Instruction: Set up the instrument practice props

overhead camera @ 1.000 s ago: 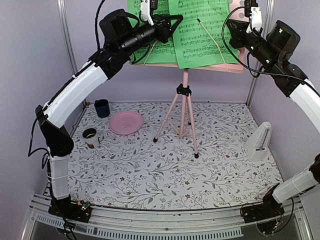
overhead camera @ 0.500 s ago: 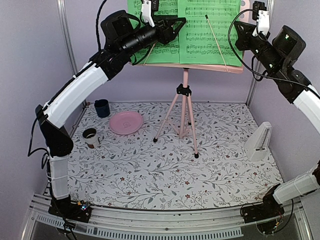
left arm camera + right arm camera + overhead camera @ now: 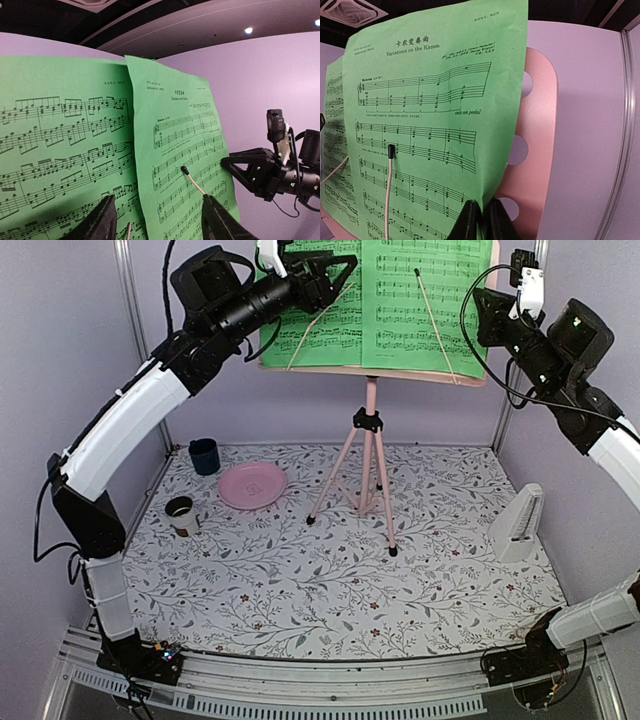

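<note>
Lilac wall, upper frame: right gripper pinches sheet-music page, steadying it on music stand; left gripper spread apart.

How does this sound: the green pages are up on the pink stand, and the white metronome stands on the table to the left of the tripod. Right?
Not quite: the white metronome stands on the table to the right of the tripod, not the left, as the top external view shows. The green pages are up on the pink stand, as you said.
</note>
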Motion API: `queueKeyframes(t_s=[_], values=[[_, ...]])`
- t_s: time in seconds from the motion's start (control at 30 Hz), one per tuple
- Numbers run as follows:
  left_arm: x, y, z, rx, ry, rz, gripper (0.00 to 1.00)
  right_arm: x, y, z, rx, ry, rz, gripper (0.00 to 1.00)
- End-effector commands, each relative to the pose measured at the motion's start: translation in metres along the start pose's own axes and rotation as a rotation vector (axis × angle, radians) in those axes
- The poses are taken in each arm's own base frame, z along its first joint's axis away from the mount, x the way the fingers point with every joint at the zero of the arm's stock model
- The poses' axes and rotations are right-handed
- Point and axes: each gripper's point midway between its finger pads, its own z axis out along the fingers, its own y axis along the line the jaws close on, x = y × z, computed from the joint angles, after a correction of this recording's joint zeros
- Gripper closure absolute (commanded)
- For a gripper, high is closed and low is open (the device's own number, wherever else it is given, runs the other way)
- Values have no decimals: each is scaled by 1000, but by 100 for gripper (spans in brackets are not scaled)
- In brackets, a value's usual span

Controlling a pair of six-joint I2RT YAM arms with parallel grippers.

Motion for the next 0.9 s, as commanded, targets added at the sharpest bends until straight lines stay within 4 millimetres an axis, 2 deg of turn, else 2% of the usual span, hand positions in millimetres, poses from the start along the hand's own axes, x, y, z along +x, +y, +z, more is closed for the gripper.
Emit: queueKeyframes(t_s=[0.0, 0.03, 0.07, 0.33, 0.5, 0.6, 0.7, 0.87], values=[[-30, -4, -16, -26, -37, 33, 41, -19, -13, -11, 45, -46, 7, 73], [-32, -4, -18, -30, -38, 34, 41, -20, -14, -12, 51, -48, 7, 64], [-33, -5, -20, -29, -37, 35, 40, -21, -16, -13, 57, -50, 4, 62], [-37, -5, -35, -39, -18, 39, 37, -27, -30, -19, 129, -53, -22, 55], [-38, -5, -48, -58, 3, 37, 32, -24, -34, -20, 152, -35, -57, 30], [-37, -3, -55, -78, 16, 34, 29, -19, -26, -19, 108, -18, -39, 23], [-29, -6, -59, -63, 49, 26, 36, -11, -22, -16, 87, 12, -29, 20], [0, -12, -64, -46, 137, -4, 41, 2, -14, -12, 57, 49, -7, 19]])
